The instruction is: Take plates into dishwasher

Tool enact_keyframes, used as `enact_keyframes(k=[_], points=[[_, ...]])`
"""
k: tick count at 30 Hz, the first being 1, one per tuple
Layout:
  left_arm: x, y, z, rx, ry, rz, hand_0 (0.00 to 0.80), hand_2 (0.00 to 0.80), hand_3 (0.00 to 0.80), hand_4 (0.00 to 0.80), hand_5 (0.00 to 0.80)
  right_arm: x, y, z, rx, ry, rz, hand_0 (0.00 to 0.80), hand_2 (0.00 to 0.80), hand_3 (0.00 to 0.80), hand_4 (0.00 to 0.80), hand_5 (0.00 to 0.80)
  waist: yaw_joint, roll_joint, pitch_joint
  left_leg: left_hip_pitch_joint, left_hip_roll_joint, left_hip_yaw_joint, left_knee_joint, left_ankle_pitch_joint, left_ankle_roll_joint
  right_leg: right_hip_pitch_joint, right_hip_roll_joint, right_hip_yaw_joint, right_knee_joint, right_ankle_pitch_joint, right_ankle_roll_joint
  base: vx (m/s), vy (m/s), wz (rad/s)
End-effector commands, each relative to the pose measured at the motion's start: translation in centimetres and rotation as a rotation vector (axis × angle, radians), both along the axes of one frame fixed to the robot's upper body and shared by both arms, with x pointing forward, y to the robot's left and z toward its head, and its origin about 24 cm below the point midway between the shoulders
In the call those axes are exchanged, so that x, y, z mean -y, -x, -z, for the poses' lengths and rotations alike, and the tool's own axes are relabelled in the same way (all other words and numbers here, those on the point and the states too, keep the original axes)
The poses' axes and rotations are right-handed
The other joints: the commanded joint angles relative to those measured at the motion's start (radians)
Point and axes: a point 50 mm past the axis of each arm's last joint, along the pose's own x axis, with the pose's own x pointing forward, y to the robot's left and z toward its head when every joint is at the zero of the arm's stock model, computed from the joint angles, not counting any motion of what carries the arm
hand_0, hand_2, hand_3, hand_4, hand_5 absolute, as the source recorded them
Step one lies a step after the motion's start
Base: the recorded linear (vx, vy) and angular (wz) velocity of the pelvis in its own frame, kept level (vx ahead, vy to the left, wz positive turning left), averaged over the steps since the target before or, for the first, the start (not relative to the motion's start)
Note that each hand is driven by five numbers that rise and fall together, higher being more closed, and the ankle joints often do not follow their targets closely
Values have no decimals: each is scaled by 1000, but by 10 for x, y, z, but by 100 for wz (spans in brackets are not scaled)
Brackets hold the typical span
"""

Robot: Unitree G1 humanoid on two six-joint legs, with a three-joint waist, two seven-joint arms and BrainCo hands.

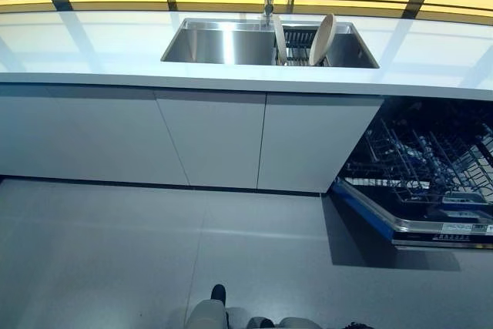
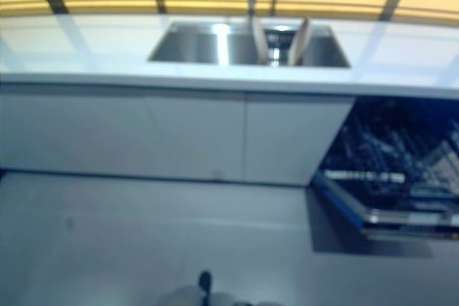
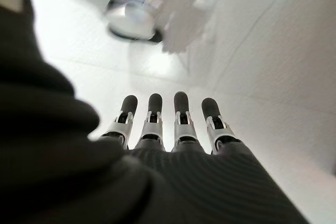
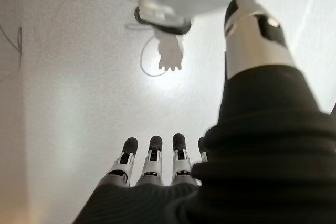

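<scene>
While both my hands hang over the floor — left hand (image 3: 173,145) and right hand (image 4: 152,171), fingers straight, holding nothing — two plates (image 1: 321,38) stand upright in the sink (image 1: 223,44), well apart from the open dishwasher (image 1: 420,167).

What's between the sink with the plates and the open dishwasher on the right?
In the left eye view, only a bare stretch of white countertop and its front edge separates the sink, holding the plates, from the open dishwasher below right.
</scene>
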Motion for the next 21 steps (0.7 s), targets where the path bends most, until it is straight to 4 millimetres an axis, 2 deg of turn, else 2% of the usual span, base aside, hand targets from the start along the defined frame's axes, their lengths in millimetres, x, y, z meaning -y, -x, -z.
enact_keyframes(k=[1, 4, 5, 8, 12, 15, 16, 17, 18, 19, 20, 21], points=[[0, -14, -2, 45, -18, 22, 0, 0, 0, 0, 0, 4, 8, 0, 11, 7, -17, 0, 0, 0, 0, 0, 3, 9, -49, -97, -35, 44, -43, 90, 48, 231, -97, -41, -142, 19, 130, 131, 41, -2], [-1, -28, -5, 77, -22, 50, 0, 0, 0, 0, 0, 3, -2, -2, 41, 10, -64, 0, 0, 0, 0, 0, 14, 2, -54, -131, -41, 43, -22, 92, 48, 230, -113, -62, -178, 34, 138, 52, 16, -6], [0, -34, -6, 94, -20, 52, 0, 0, 0, 0, 0, 3, -8, -3, 54, 20, -69, 0, 0, 0, 0, 0, 20, 3, -54, -171, -33, 46, 4, 103, 37, 226, -116, -62, -199, 40, 136, 62, 23, -17], [2, -32, -5, 88, 0, 64, 0, 0, 0, 0, 0, 5, -8, -3, 57, 11, -41, 0, 0, 0, 0, 0, 26, -2, -54, -188, -26, 54, 35, 88, 36, 238, -125, -64, -225, 50, 145, 131, 45, -30], [6, -21, -2, 62, 19, 4, 0, 0, 0, 0, 0, 7, -2, -3, 34, 17, -36, 0, 0, 0, 0, 0, 29, -15, -72, -171, -51, 41, 82, 25, 64, 254, -154, -52, -215, 55, 168, 239, 121, -7], [4, -22, -2, 63, -5, 40, 0, 0, 0, 0, 0, 7, 0, -2, 30, 17, -19, 0, 0, 0, 0, 0, 28, -27, -88, -156, -73, 41, 102, -9, 91, 266, -178, -50, -158, 60, 187, 242, 136, 1], [2, -24, -3, 65, -13, 56, 0, 0, 0, 0, 0, 6, 0, -2, 30, 16, -5, 0, 0, 0, 0, 0, 25, -32, -97, -132, -88, 36, 90, -17, 106, 248, -196, -54, -97, 106, 208, 261, 186, 5], [0, -27, -4, 71, -20, 71, 0, 0, 0, 0, 0, 6, -2, -2, 34, 20, 4, 0, 0, 0, 0, 0, 21, -33, -104, -93, -103, 30, 58, -17, 123, 205, -231, -61, 19, 205, 223, 301, 251, 3], [-1, -29, -5, 74, -26, 87, 0, 0, 0, 0, 0, 7, -2, -3, 41, 32, 11, 0, 0, 0, 0, 0, 12, -25, -104, -56, -116, 18, 28, -24, 140, 146, -250, -52, 156, 274, 225, 293, 287, 10], [-3, -30, -5, 73, -31, 105, 0, 0, 0, 0, 0, 9, -3, -3, 51, 41, 26, 0, 0, 0, 0, 0, 1, -12, -102, -28, -124, 4, 8, -28, 152, 78, -247, -39, 273, 321, 222, 261, 286, 8], [-5, -31, -6, 69, -40, 117, 0, 0, 0, 0, 0, 10, -2, -4, 56, 48, 35, 0, 0, 0, 0, 0, -16, 10, -100, 4, -119, 0, -13, -31, 159, -2, -210, -29, 379, 341, 215, 253, 260, 14], [-9, -31, -7, 64, -54, 117, 0, 0, 0, 0, 0, 12, -2, -4, 61, 51, 49, 0, 0, 0, 0, 0, -32, 21, -94, 36, -123, -2, -28, -32, 161, -81, -196, -38, 413, 351, 204, 261, 217, 13]])
